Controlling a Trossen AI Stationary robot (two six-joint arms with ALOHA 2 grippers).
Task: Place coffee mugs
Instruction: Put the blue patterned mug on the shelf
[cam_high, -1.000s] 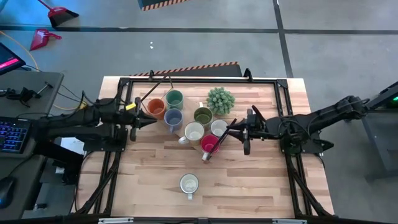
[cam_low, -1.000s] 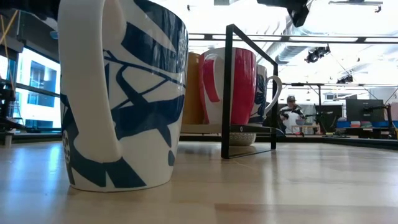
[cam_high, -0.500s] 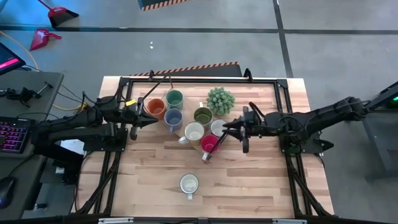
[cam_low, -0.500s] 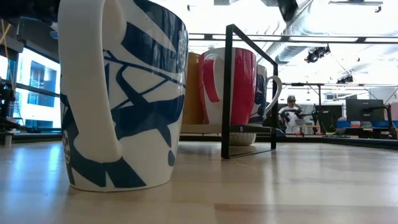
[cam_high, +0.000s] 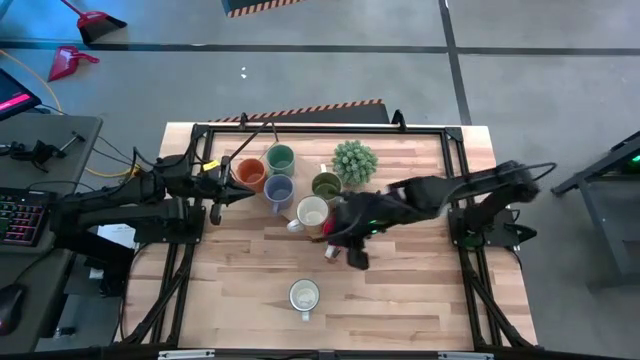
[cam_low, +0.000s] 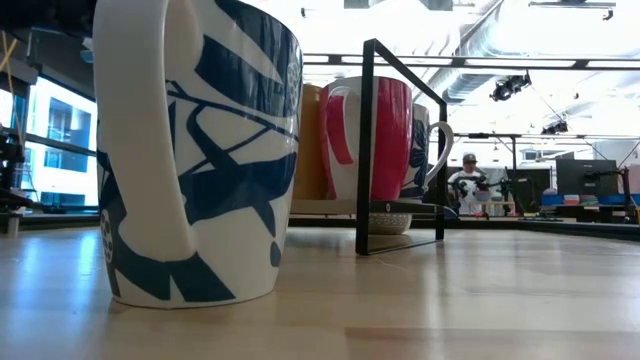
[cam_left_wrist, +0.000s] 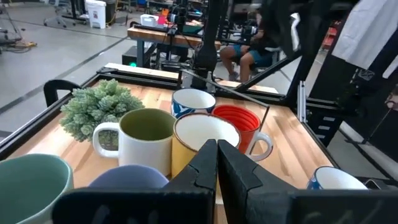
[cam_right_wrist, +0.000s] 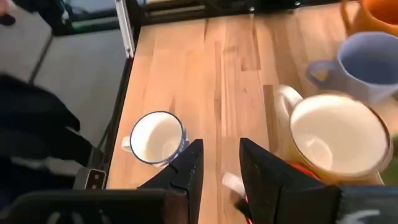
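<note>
Red mug (cam_high: 336, 233) under right pincer (cam_high: 345, 238)

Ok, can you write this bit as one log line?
left pincer: shut, by orange mug | right pincer: open, over red mug

We note the right tool (cam_high: 338, 232) is now farther in over the bench (cam_high: 420, 290), above the red-pink mug (cam_high: 333, 236) and covering the white mug that showed beside it earlier. The left tool (cam_high: 222, 193) has closed fully beside the orange mug (cam_high: 250, 173).
</note>
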